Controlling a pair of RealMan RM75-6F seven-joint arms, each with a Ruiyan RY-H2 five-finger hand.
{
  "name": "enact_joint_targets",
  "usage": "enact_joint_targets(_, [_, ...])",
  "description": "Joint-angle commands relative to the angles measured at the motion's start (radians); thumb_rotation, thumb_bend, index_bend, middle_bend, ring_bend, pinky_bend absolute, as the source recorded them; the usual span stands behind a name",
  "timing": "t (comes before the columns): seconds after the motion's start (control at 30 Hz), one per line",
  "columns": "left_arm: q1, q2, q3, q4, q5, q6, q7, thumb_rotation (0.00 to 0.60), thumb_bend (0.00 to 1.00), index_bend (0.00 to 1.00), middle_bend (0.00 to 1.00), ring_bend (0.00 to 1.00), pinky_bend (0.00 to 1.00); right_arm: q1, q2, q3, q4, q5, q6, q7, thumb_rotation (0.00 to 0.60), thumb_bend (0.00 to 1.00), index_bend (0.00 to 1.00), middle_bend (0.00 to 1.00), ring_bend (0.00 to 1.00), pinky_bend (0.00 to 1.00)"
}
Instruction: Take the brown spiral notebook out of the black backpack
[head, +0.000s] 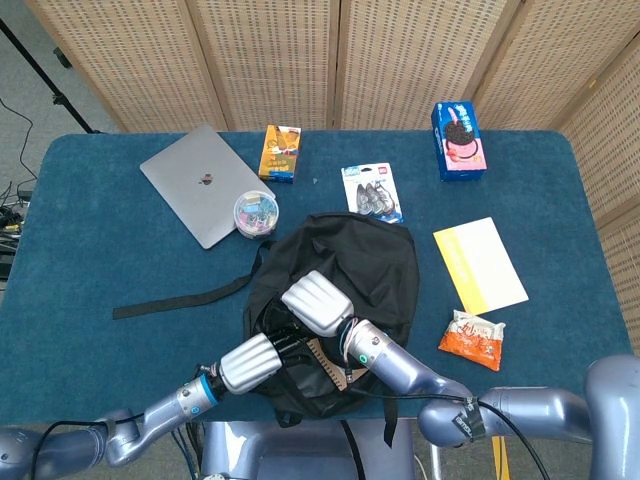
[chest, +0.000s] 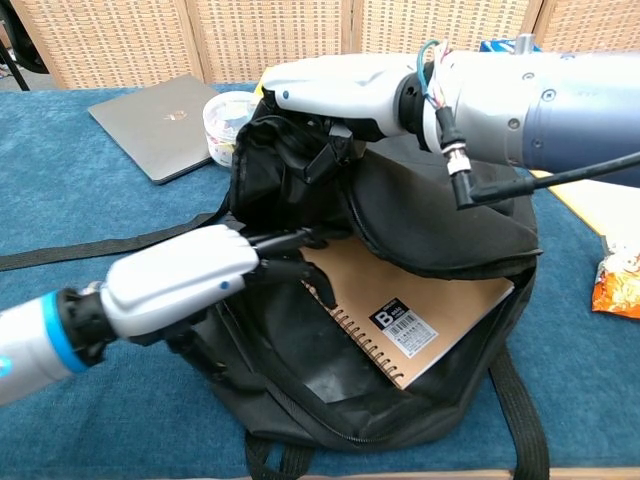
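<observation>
The black backpack (head: 375, 265) lies open in the middle of the table, its mouth facing me. Inside it lies the brown spiral notebook (chest: 430, 300), flat, with a barcode label on its cover. My right hand (chest: 335, 85) grips the backpack's upper flap (chest: 300, 160) and holds it raised. My left hand (chest: 185, 280) reaches into the opening, and its dark fingertips (chest: 300, 250) lie at the notebook's upper left corner by the spiral. No grip on the notebook shows. In the head view the left hand (head: 252, 360) sits at the bag's left side, under the right hand (head: 318, 303).
A grey laptop (head: 200, 180), a jar of clips (head: 255, 212) and an orange box (head: 280, 152) stand at the back left. A blue cookie box (head: 458, 140), yellow paper (head: 480, 265) and a snack packet (head: 472, 340) lie to the right. A loose black strap (head: 180, 298) trails left.
</observation>
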Motion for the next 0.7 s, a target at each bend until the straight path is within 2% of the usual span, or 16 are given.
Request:
enact_joint_targets(0.03, [-0.027,-0.046,-0.011,0.042,-0.021,-0.023,0.003,0.6,0.13,0.33,0.06,0.12,0.21,0.015,0.017,-0.007,-0.017,0.013,-0.016,-0.004,0.6,0.82,0.56,0.64,0.59,0.61])
enact_joint_targets(0.37, [-0.087,-0.124,-0.039,0.102,-0.067,-0.049,0.019,0.6,0.16,0.33,0.06,0.12,0.21,0.033,0.032,-0.021,-0.03,0.017,-0.012,0.021,0.6,0.83,0.56,0.64,0.59,0.61])
enact_joint_targets(0.7, [-0.123,-0.172,-0.045,0.147,-0.096,-0.06,0.037,0.6,0.15,0.33,0.06,0.12,0.21,0.046,0.046,-0.027,-0.044,0.037,-0.008,0.039,0.6,0.83,0.56,0.64,0.59,0.61])
